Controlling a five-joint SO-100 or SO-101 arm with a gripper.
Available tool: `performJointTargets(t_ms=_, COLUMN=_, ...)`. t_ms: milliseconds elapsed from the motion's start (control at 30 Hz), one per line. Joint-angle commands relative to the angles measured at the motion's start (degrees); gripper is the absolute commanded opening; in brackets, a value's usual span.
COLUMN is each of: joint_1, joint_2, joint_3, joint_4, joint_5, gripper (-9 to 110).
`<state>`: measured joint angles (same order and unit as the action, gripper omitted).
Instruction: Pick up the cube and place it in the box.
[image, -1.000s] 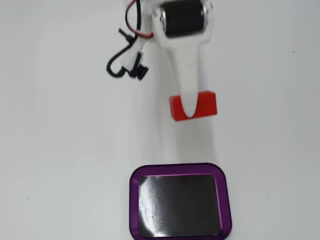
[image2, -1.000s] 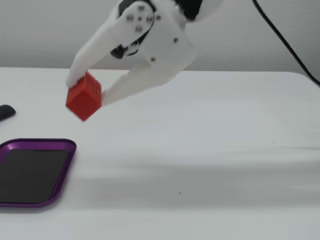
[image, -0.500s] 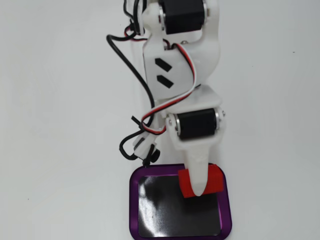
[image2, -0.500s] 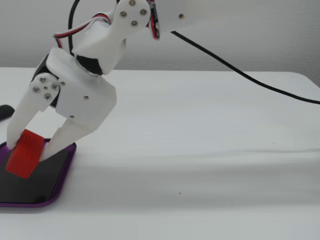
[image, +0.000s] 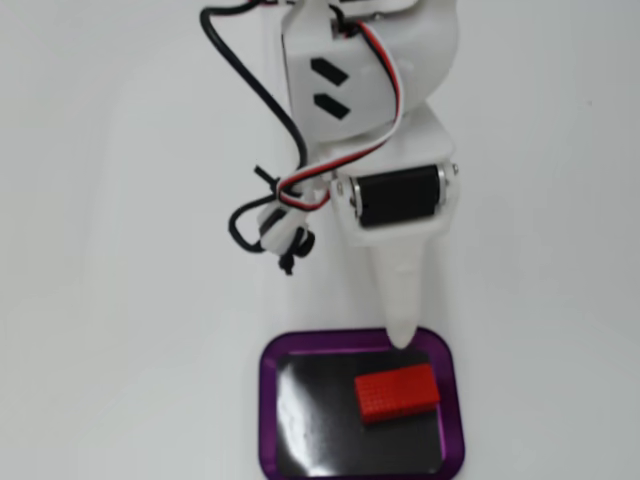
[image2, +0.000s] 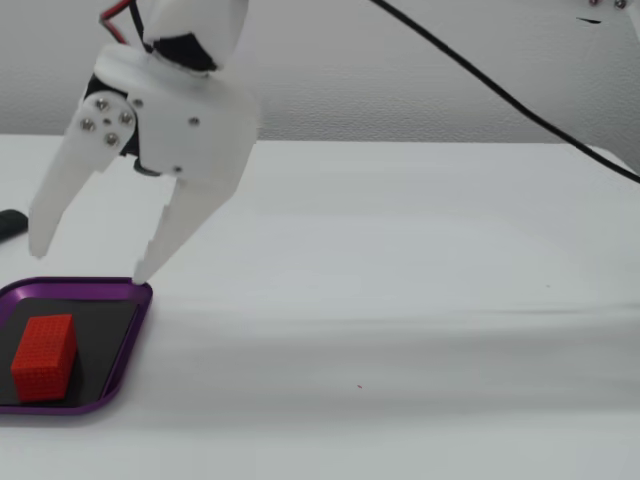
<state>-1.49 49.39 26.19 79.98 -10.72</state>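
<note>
Cube (image2: 44, 356) lies flat in box (image2: 128, 345), right of centre from above. My pincer (image2: 88, 265) hangs released, empty, just over far rim; any dip could nudge box.

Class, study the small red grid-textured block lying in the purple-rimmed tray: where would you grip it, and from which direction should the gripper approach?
Grip the small red grid-textured block across its narrow width, pinching the two long side faces, coming down from above. It lies flat on the dark floor of the purple-rimmed tray, its long sides clear of the rim, so the low walls probably won't block the fingers. The open white gripper would likely need little turning to straddle the short axis.
</note>
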Motion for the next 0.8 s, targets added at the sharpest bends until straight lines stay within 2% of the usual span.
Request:
performJointTargets(t_ms=0, joint_1=0.0, joint_2=1.3, joint_3=-9.2, joint_4=7.9, joint_5=0.5, gripper=20)
performJointTargets(t_ms=100, joint_1=-0.2, joint_2=1.3, joint_3=-15.8, joint_4=16.3, joint_5=0.5, gripper=20)
performJointTargets(t_ms=233, joint_1=0.7, joint_2=3.3, joint_3=-15.8, joint_4=18.0, joint_5=5.4, gripper=20)
performJointTargets(t_ms=400, joint_1=3.3, joint_2=13.3, joint_3=2.5, joint_4=17.8, joint_5=5.5, gripper=20)
performJointTargets(t_ms=767, joint_1=4.0, joint_2=49.7, joint_3=41.0, joint_4=16.3, joint_5=5.1, gripper=20)
